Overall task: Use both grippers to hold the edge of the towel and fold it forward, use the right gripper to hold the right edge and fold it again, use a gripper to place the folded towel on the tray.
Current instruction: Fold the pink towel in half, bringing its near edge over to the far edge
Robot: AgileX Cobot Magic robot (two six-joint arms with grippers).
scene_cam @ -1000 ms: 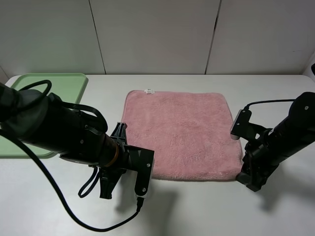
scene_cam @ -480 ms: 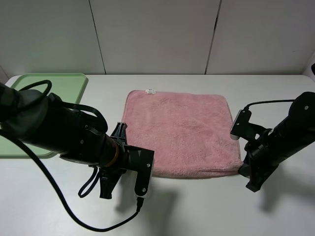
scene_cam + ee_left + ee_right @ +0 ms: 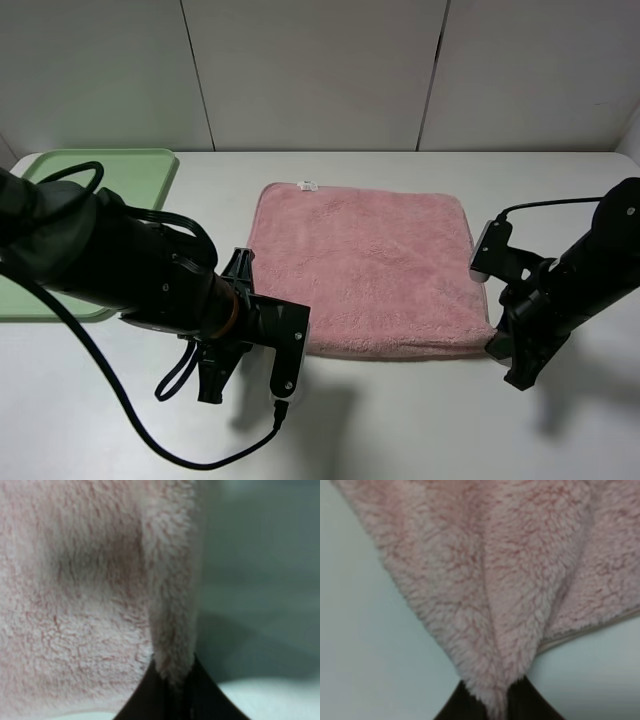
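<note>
A pink fluffy towel (image 3: 370, 268) lies spread flat on the white table. My left gripper (image 3: 292, 345) is shut on the towel's near left corner; the left wrist view shows the pink pile (image 3: 90, 605) pinched between the dark fingertips (image 3: 150, 702). My right gripper (image 3: 497, 345) is shut on the near right corner; the right wrist view shows a bunched fold of towel (image 3: 510, 605) clamped in the fingertips (image 3: 457, 710). The near edge is lifted slightly off the table. A green tray (image 3: 120, 175) sits at the far left, partly hidden by my left arm.
The white table (image 3: 400, 430) runs to a pale panelled wall at the back. A small white tag (image 3: 303, 185) sits on the towel's far edge. My left arm's black cable (image 3: 130, 415) loops over the table in front.
The towel's near edge has risen slightly and drawn away from the front as the right gripper lifts its corner. The right arm has moved up a little.
</note>
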